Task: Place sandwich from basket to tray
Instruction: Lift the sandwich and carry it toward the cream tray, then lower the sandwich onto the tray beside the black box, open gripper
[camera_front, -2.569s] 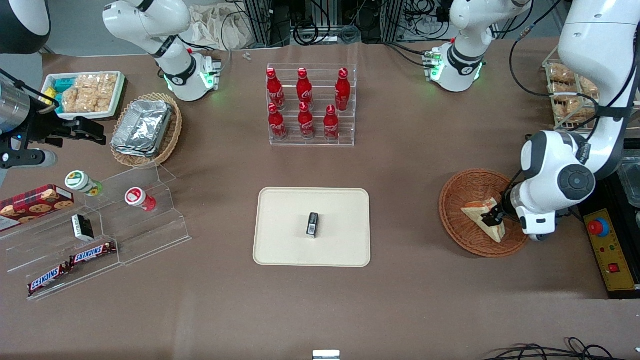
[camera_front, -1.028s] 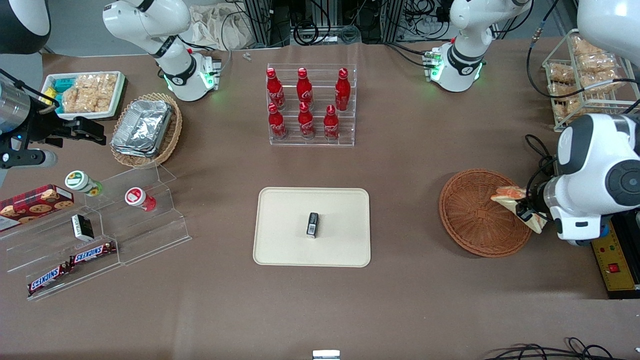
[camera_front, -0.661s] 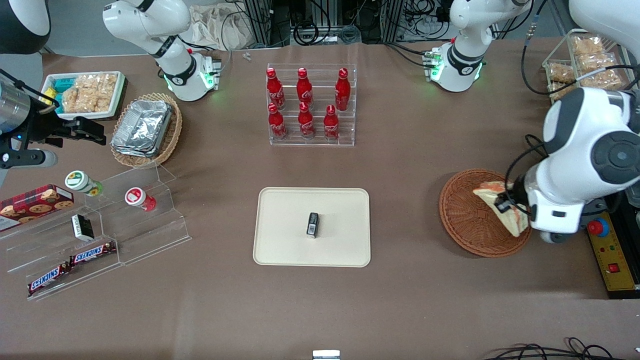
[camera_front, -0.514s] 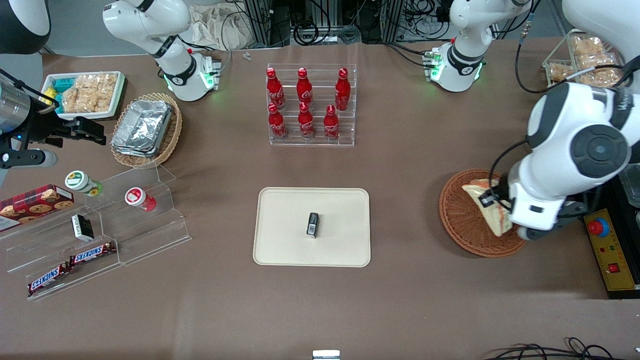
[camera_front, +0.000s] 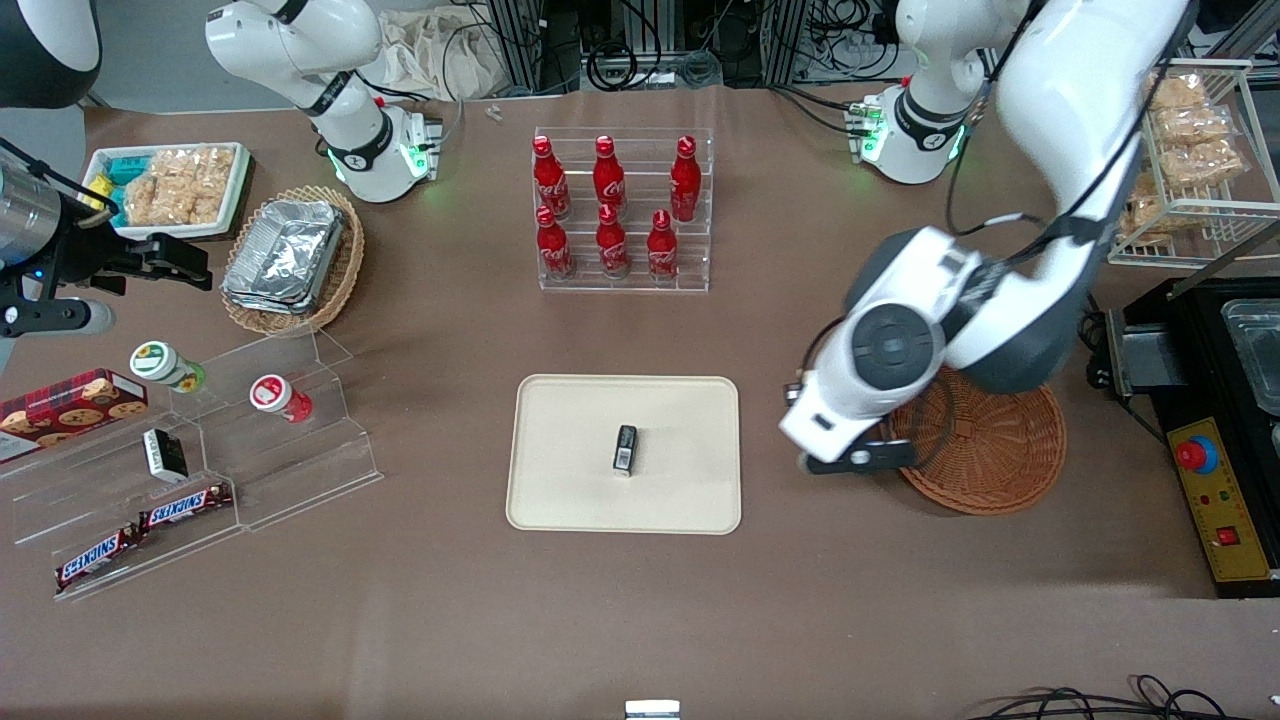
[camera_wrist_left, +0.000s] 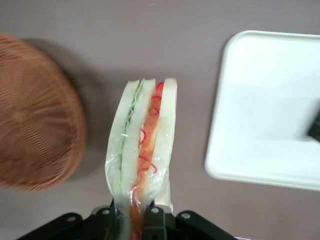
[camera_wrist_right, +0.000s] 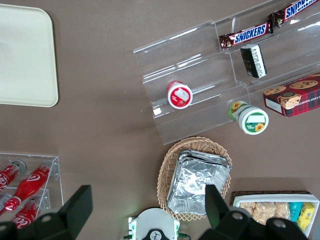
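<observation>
Sandwich (camera_wrist_left: 142, 150): a wedge wrapped in clear film, held on edge in the air above bare surface, between the basket and the tray; white bread with green and orange-red filling is seen in the wrist view.
Tool (camera_wrist_left: 131, 220): closed on the sandwich's wide end, one finger on each bread face; in the front view it is hidden under the arm's wrist.
Basket (camera_front: 985, 445): round brown wicker, lying toward the working arm's end of the surface; nothing is seen in the part that shows.
Tray (camera_front: 560, 420): cream, rectangular, with a small dark packet (camera_front: 625, 448) lying near its middle; its nearest edge is close to the sandwich.
Surface (camera_front: 800, 620): a smooth, hard brown table top.
Handling: the sandwich is judged light and soft; the bread would be crushed by a hard squeeze, and the film looks smooth enough to slip. A hold across the flat faces near the thick end, as taken now, is judged sound.
Stage: carrying is judged under way; setting down is not yet done.
Caution: room beside the dark packet is needed for the wedge.
</observation>
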